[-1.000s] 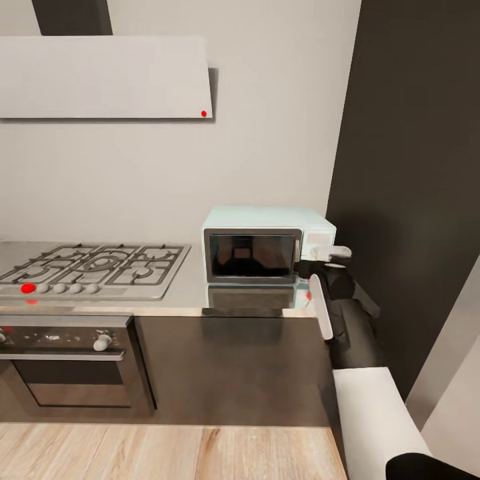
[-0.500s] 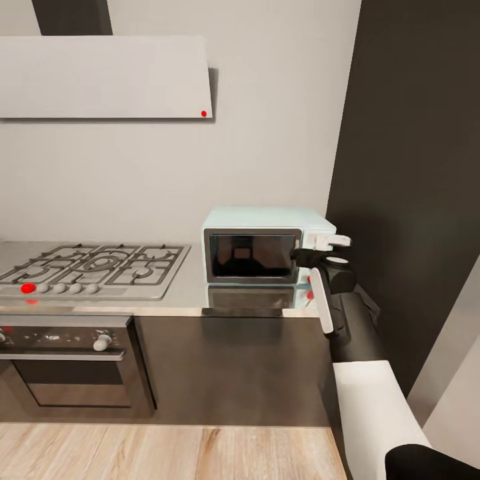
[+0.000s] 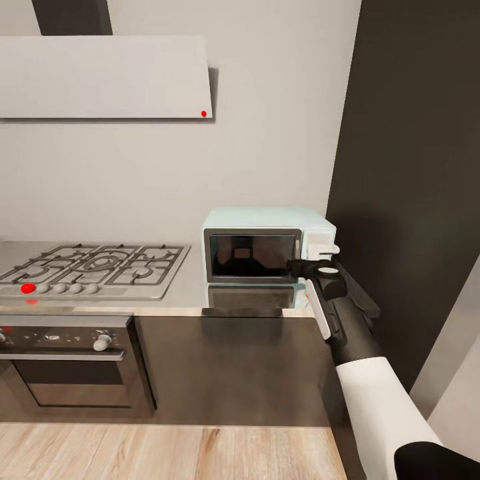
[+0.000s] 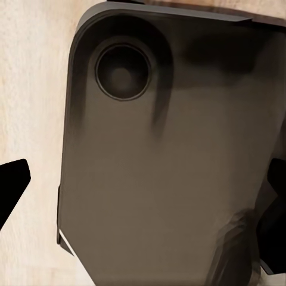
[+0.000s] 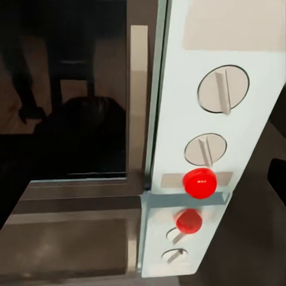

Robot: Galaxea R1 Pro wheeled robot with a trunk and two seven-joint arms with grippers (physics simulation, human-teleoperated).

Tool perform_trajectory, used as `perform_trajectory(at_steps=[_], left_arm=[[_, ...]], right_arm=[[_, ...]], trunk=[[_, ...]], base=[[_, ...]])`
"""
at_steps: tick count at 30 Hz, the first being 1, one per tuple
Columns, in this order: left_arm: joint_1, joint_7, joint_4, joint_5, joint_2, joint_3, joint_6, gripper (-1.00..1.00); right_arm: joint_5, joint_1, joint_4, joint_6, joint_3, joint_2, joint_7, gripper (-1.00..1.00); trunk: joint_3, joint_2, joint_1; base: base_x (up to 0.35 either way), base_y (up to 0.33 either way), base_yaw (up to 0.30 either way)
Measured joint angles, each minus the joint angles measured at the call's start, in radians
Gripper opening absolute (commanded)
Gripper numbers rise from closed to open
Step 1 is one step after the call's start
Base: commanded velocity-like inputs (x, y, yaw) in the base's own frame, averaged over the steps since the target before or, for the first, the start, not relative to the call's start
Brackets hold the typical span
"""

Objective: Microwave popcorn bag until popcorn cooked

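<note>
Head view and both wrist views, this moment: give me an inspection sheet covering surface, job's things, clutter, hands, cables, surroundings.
Surface: pale grey countertop, glossy, mirroring the microwave's front.
Job's things: mint-blue microwave stands at the countertop's right end, dark glass door shut; its white panel carries two knobs and a red round light. Popcorn bag: nothing seen.
Clutter: nothing seen.
Hands: right hand sits at the microwave's panel; open or shut cannot be told. Left wrist view looks down on a dark robot part over the wood floor.
Cables: nothing seen.
Surroundings: steel gas hob left of the microwave, oven beneath it, grey hood above, tall dark cabinet to the right.
</note>
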Motion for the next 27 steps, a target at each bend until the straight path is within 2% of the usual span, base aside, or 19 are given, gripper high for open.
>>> perform_trajectory(at_steps=[8, 23, 27], left_arm=[[0.000, 0.000, 0.000, 0.000, 0.000, 0.000, 0.000, 1.00], [0.000, 0.000, 0.001, 0.000, 0.000, 0.000, 0.000, 1.00], [0.000, 0.000, 0.001, 0.000, 0.000, 0.000, 0.000, 1.00]], right_arm=[[0.000, 0.000, 0.002, -0.001, 0.002, -0.001, 0.000, 1.00], [-0.001, 0.000, 0.043, -0.006, 0.002, -0.003, 0.002, 1.00], [-0.001, 0.000, 0.105, -0.072, 0.002, -0.003, 0.010, 1.00]], trunk=[[0.000, 0.000, 0.000], [0.000, 0.000, 0.000], [0.000, 0.000, 0.000]], base=[[0.005, 0.000, 0.000], [0.107, 0.000, 0.000], [0.004, 0.000, 0.000]])
